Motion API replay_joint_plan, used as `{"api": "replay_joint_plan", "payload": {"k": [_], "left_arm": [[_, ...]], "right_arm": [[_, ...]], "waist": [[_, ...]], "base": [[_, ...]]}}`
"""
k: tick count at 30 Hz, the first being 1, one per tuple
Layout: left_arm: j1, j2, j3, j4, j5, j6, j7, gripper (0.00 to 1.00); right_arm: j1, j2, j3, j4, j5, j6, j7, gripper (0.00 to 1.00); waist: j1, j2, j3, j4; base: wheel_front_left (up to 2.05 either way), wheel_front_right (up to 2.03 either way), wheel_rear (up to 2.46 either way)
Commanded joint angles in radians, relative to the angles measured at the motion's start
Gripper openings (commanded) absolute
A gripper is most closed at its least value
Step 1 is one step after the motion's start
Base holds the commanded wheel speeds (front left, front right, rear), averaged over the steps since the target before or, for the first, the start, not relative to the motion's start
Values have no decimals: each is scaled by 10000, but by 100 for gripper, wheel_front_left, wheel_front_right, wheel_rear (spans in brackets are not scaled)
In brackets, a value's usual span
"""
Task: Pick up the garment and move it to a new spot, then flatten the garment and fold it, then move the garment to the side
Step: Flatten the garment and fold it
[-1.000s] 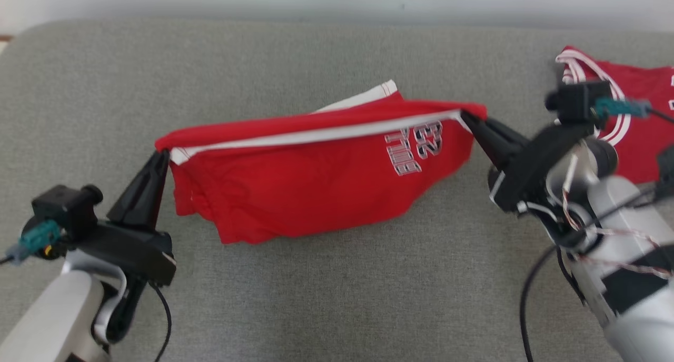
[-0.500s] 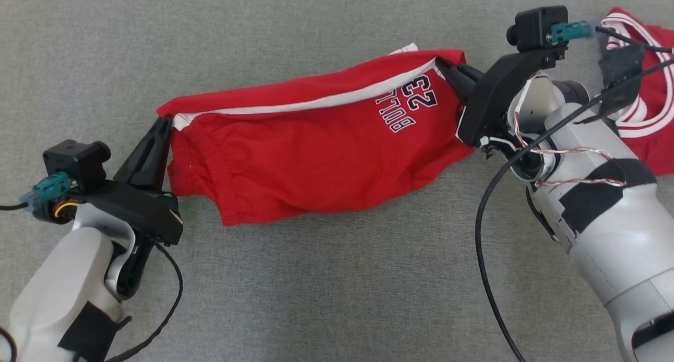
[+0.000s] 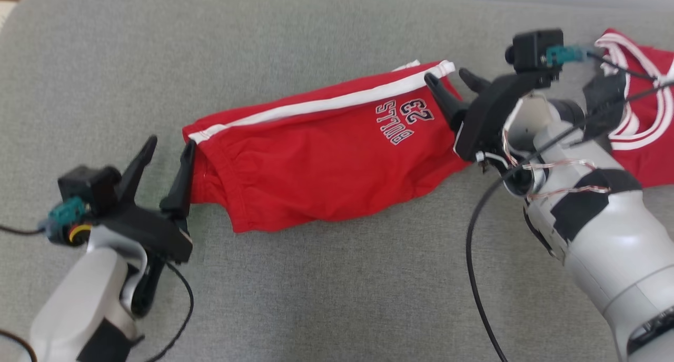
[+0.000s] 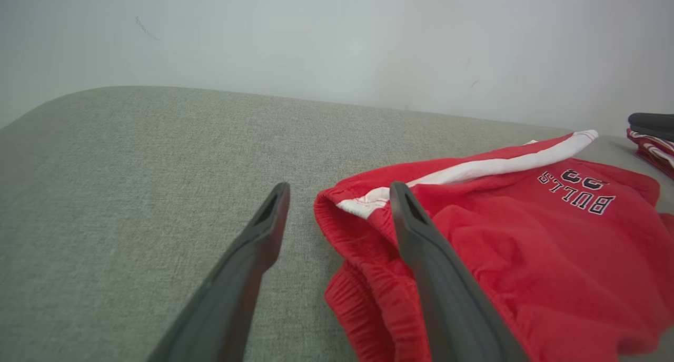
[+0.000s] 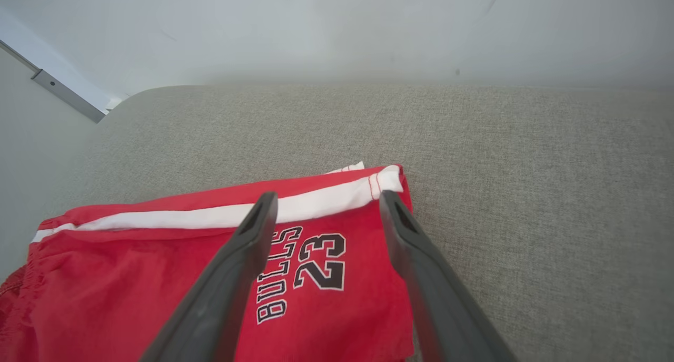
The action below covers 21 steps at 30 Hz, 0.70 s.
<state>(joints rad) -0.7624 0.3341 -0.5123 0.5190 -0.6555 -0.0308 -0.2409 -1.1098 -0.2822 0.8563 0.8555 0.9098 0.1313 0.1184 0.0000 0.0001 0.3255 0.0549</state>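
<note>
Red shorts (image 3: 316,167) lie on the grey cushion (image 3: 316,299), with a wide-open gripper at each end.
Nearest, the left gripper (image 3: 169,146) holds nothing. Its fingers stand wide apart at the shorts' waistband end, and one finger is just beside the red cloth. Farther along, the right gripper (image 3: 447,77), equally wide and empty, straddles the shorts' white-striped hem corner by the "BULLS 23" print. Beyond that end of the shorts lies another red garment (image 3: 642,140).

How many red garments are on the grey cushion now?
2. The shorts lie in the middle of the cushion; a second garment with white trim sits far right, partly hidden behind the right arm. Others may lie out of frame.
</note>
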Motion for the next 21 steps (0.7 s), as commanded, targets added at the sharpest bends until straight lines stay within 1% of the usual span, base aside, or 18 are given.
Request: {"api": "replay_joint_plan", "payload": {"k": [1, 5, 10, 11, 14, 21], "left_arm": [[432, 29, 108, -190, 94, 166, -155, 100], [1162, 134, 459, -873, 437, 489, -250, 100], [2590, -93, 1477, -2824, 1399, 1187, -250, 100], [2590, -93, 1477, -2824, 1399, 1187, -250, 100], [3462, -189, 1981, -3807, 2007, 1467, -251, 100], [5108, -888, 3048, -5474, 3014, 1834, -246, 100]], "right_arm": [[284, -146, 146, -116, 187, -9, -266, 100], [757, -480, 342, -378, 398, -9, -958, 100], [1460, -865, 399, -636, 563, -9, -1829, 100], [1460, -865, 399, -636, 563, -9, -1829, 100], [1877, -1019, 318, -714, 553, -9, -2319, 100], [2892, -1278, -41, -875, 329, -9, -3247, 100]], "waist": [[0, -1, -403, -112], [0, -1, -791, -130], [0, -1, -1246, -109], [0, -1, -1246, -109], [0, -1, -1447, -100], [0, -1, -1712, -40]], "base": [[0, 0, 0], [0, 0, 0], [0, 0, 0], [0, 0, 0], [0, 0, 0], [0, 0, 0]]}}
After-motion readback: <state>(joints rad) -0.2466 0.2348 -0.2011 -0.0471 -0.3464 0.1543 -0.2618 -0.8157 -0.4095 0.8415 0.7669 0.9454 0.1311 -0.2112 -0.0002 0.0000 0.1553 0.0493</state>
